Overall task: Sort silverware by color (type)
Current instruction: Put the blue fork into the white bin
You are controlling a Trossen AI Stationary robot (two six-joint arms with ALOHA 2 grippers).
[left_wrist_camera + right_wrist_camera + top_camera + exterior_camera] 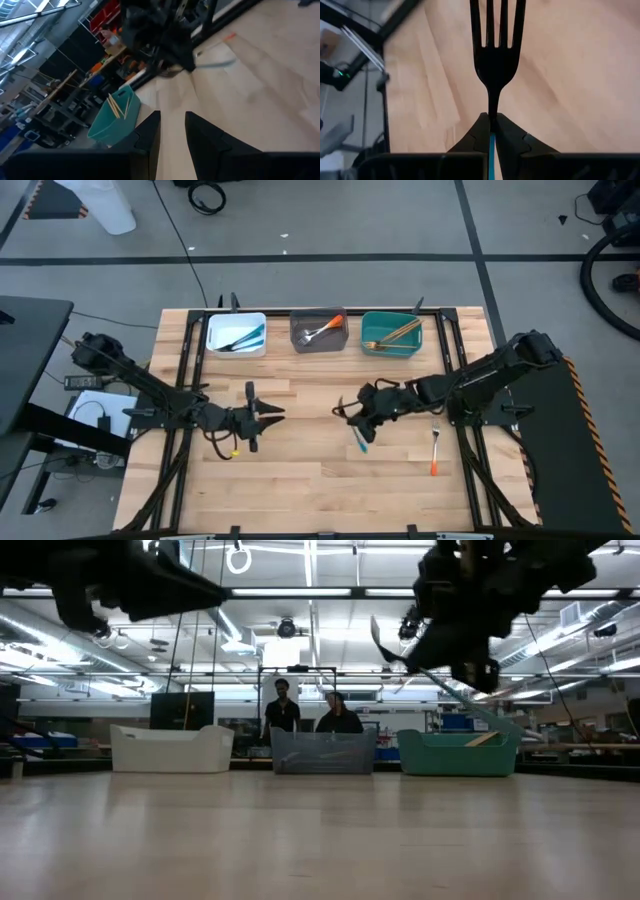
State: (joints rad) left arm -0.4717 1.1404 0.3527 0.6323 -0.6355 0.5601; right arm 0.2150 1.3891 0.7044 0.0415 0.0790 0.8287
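Observation:
My right gripper [350,413] hangs above the table's middle, shut on a blue-handled fork [495,45]. The fork's blue handle [360,442] shows below the gripper in the high view. My left gripper [278,415] is left of centre, open with a narrow gap, nothing between its fingers [150,132]. An orange-handled fork [435,450] lies flat on the table at the right. More silverware sits in three bins at the far edge: blue-handled in the white bin [237,335], orange-handled in the grey bin [318,332], gold in the teal bin [391,333]. My right gripper pinches the fork between its two fingers at the slim neck [493,116], where the silver head meets the blue handle. The fork lies across the fingers: the tines stick out to one side of the fingertips and the handle [491,150] to the other. The fork [440,680] is lifted clear and tilted.
Black frame rails [455,360] run along both sides of the wooden table. Bare wood lies between the grippers and the bins and toward the near edge. Two people [310,715] stand in the room beyond the grey bin.

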